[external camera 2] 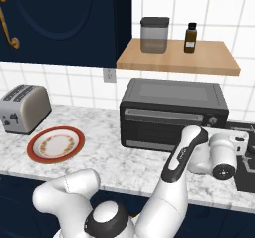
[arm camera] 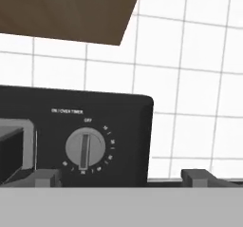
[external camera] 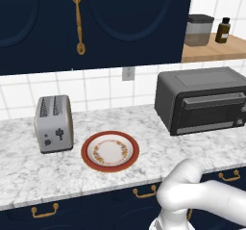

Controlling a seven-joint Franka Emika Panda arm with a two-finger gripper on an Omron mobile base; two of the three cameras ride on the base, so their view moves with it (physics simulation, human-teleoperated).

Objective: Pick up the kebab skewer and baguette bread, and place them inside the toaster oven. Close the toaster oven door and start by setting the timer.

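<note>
Here the large dark grey toaster oven (external camera 2: 173, 113) with rounded corners sits at centre right of the right base view and at right of the left base view, on the white marbled counter (external camera: 144, 169) against the white tiled wall. Its wide dark glass toaster oven door (external camera 2: 167, 127) is shut, the grey bar handle along the top edge. In the hand view, the round grey timer knob (arm camera: 85, 148) lies at lower centre on the oven's black panel, pointer bar upright under the word OFF. The two-finger gripper (arm camera: 123, 177) has its jaws spread wide and grips nothing; the two fingertips (arm camera: 46, 177) rise at the bottom, either side of the knob and apart from it.

At lower left of the right base view lies the red-rimmed patterned plate (external camera 2: 36, 155), bare. Left of it stands the silver two-slot toaster (external camera 2: 22, 108). Above the oven, a wooden shelf (external camera 2: 199, 60) carries a lidded clear canister (external camera 2: 154, 34) and a small brown bottle (external camera 2: 191, 38).
</note>
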